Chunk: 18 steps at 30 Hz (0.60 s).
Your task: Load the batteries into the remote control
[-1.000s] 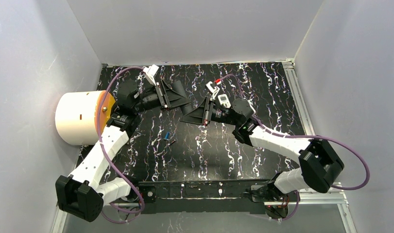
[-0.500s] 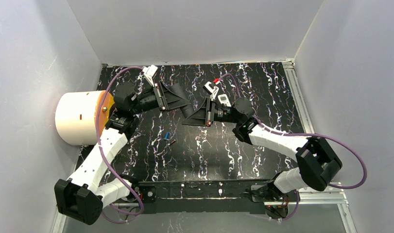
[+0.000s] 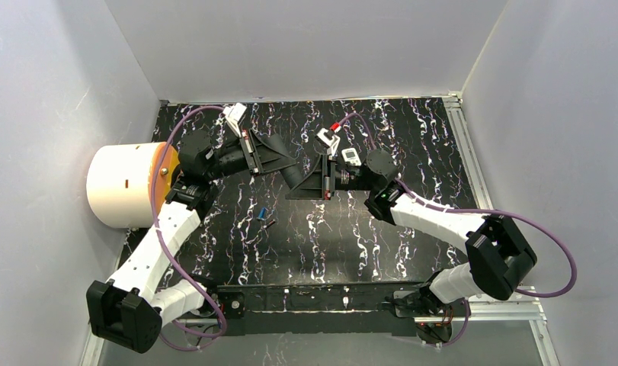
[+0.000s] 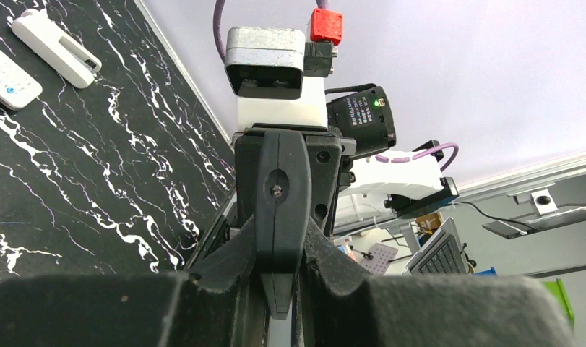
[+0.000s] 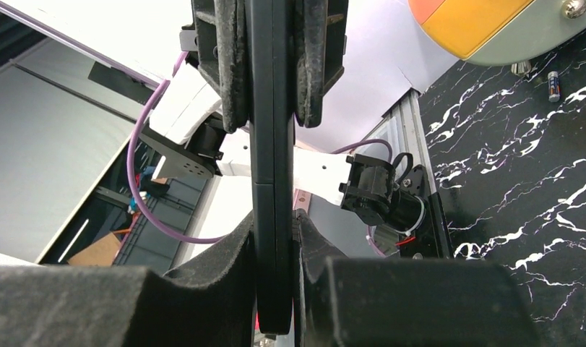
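Out from the arms' bases, batteries (image 3: 261,213) lie loose on the table (image 3: 351,252).
Farther out, above mid-table, left end effector (image 4: 279,242) and right end effector (image 5: 275,231) face each other, both clamped on the dark remote control (image 5: 272,144), held edge-on. A white remote (image 3: 351,158) lies beyond.

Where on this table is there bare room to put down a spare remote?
Bare: the near middle, between the batteries and the right arm; also the far right corner by the rail. Crowded: the centre, around the black remote and the white remote.

Batteries (image 3: 263,214) on table (image 3: 412,137), before remote (image 5: 272,181)
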Tool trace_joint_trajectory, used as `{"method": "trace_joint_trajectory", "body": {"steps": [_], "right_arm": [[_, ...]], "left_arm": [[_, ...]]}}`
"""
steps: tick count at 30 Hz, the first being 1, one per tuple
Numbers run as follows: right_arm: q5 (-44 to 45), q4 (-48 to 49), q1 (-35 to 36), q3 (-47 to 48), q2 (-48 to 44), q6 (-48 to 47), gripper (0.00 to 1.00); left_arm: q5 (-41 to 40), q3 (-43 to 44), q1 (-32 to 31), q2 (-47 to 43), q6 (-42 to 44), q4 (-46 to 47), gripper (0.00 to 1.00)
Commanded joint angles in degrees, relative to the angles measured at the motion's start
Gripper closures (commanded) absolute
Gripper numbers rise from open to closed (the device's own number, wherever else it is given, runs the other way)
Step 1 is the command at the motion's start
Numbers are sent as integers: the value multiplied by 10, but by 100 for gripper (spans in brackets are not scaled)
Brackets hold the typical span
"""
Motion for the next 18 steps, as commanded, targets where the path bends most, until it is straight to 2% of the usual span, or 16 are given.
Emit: {"method": "trace_joint_trajectory", "body": {"steps": [1,4,6,8,14,18], "right_arm": [[-12,-32,2,19,-9,-28,71],[11,-59,2,20,-17,-55,50],[42,-63,2,12,-27,-65,31],[78,-48,3,0,-36,-70,24],[206,17,6,-35,-68,-39,24],[265,32,16,-43,-65,-10,31]], "left_arm": [[4,3,2,-18,0,38,100],[-5,0,2,-21,1,40,100],[-15,-3,2,-22,-4,41,100],[-28,-7,2,-25,-11,43,100],[-78,-33,2,-38,-52,49,100],[-117,-59,2,-46,-94,70,100]]}}
